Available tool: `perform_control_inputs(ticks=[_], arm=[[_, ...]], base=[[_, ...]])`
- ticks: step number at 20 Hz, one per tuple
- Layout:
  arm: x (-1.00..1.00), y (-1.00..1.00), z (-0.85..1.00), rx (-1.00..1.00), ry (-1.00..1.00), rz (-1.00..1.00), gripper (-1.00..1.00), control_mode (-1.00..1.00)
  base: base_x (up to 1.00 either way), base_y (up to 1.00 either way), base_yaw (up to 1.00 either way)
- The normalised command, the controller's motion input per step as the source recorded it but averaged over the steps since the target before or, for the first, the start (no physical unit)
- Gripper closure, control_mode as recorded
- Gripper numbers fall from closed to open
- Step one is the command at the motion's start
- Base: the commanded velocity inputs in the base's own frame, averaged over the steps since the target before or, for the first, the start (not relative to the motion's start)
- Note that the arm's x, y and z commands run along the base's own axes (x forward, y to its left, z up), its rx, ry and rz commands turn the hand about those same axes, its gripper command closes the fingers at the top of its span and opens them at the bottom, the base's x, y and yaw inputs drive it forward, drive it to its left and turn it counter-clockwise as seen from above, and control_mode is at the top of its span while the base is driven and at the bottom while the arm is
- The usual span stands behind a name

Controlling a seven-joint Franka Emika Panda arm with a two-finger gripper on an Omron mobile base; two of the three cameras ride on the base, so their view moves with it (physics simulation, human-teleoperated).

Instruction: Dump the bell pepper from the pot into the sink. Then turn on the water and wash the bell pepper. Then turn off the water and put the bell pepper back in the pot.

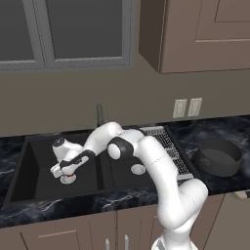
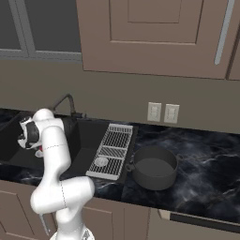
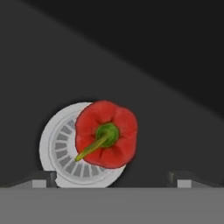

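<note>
Red against matte black, the bell pepper (image 3: 106,134) lies stem-up on the silver drain (image 3: 59,151) of the sink's (image 1: 29,168) left basin as my gripper (image 1: 64,172) hangs over it, jaws spread wide and holding nothing. I judge the retrieval step is in hand; next I must descend, straddle the pepper, and carry it to the empty pot (image 1: 219,156) on the counter.

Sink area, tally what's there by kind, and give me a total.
Bell pepper: 1
Pot: 1
Sink: 1
Drains: 2
Wire rack: 1
Faucet: 1
Total: 7
</note>
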Motion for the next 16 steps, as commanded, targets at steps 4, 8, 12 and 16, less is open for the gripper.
perform_control_inputs(ticks=[4, 8, 12, 16], arm=[[0.32, 0.0, -0.23, 0.02, 0.0, 0.05, -1.0, -1.0], [0.32, 0.0, -0.2, 0.03, 0.0, 0.04, -1.0, -1.0], [0.21, 0.01, -0.19, 0.02, 0.0, 0.04, -1.0, -1.0], [0.03, 0.01, -0.23, 0.01, 0.01, 0.03, -1.0, -1.0]], base=[[0.0, 0.0, 0.0], [0.0, 0.0, 0.0], [0.0, 0.0, 0.0], [0.0, 0.0, 0.0]])
